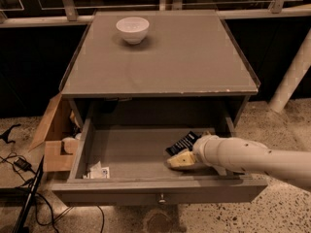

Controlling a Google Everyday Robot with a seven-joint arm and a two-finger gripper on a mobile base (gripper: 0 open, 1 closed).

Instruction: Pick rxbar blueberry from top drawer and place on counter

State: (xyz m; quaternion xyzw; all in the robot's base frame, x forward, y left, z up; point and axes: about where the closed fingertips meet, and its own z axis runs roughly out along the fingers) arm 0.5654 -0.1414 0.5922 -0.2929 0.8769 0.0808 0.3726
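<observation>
The top drawer [129, 154] stands pulled open below the counter [165, 57]. Inside it, at the right, the rxbar blueberry [183, 142] lies flat, a dark wrapped bar with white text. My gripper [178, 160] is down in the drawer, its tan tip just in front of the bar and close against it. The white arm comes in from the right over the drawer's front corner. I cannot tell whether the gripper touches the bar.
A white bowl [132, 29] sits at the back left of the counter. A crumpled white paper scrap [98, 171] lies in the drawer's front left corner. A tan cardboard box [53, 135] and cables [19, 178] are on the floor at left; a white post [291, 81] stands at right.
</observation>
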